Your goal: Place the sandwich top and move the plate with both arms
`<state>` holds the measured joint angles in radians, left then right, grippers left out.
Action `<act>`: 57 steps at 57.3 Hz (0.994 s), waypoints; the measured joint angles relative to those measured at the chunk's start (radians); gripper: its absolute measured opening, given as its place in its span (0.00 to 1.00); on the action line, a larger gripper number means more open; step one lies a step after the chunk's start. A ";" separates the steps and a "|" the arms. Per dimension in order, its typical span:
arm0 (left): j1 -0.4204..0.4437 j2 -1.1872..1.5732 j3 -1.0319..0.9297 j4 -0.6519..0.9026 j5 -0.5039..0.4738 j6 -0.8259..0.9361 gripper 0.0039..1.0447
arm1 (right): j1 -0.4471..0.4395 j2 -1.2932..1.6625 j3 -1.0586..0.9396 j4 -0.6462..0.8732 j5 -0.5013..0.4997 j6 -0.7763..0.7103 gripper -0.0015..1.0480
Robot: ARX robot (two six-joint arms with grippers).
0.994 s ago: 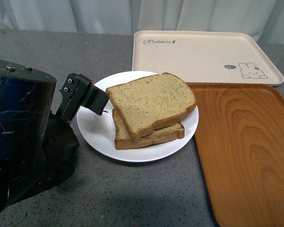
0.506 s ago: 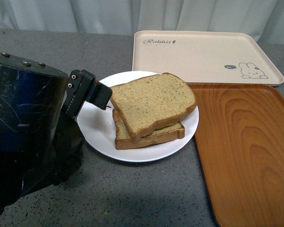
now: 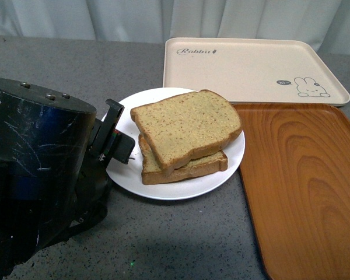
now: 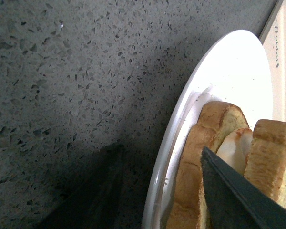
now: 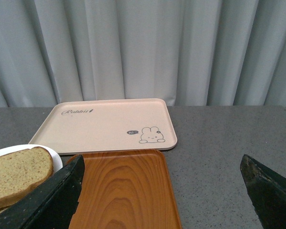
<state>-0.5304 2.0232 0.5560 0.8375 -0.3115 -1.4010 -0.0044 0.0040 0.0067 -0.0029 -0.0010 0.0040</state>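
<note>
While the sandwich top (image 3: 186, 124) sits skewed on the lower slice (image 3: 189, 168), both on the white plate (image 3: 163, 189), the left arm (image 3: 35, 175) is low at the plate's left rim; left gripper (image 4: 162, 150) has its jaws apart, straddling that rim: one finger (image 4: 102, 191) outside over the grey speckled counter (image 4: 62, 71), the other finger (image 4: 229, 195) inside, over the plate beside the bread; can't tell if either touches the rim; egg white (image 4: 231, 148) shows between the two slices in the left wrist view; right gripper (image 5: 162, 160) is spread wide, holding nothing, raised above the counter, out of the front view; plate sits just beside the wooden tray (image 3: 303, 186), near the cream rabbit tray (image 3: 251, 70); grey curtain (image 5: 143, 47) behind.
</note>
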 joint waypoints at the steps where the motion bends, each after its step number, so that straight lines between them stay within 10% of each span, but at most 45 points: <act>1: 0.000 0.000 -0.001 0.001 0.000 0.000 0.42 | 0.000 0.000 0.000 0.000 0.000 0.000 0.91; 16: -0.001 -0.002 -0.007 0.036 0.000 -0.009 0.03 | 0.000 0.000 0.000 0.000 0.000 0.000 0.91; 57: 0.071 -0.130 -0.003 -0.011 0.024 0.050 0.04 | 0.000 0.000 0.000 0.000 0.000 0.000 0.91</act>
<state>-0.4591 1.8935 0.5529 0.8261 -0.2878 -1.3514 -0.0040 0.0040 0.0067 -0.0029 -0.0010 0.0040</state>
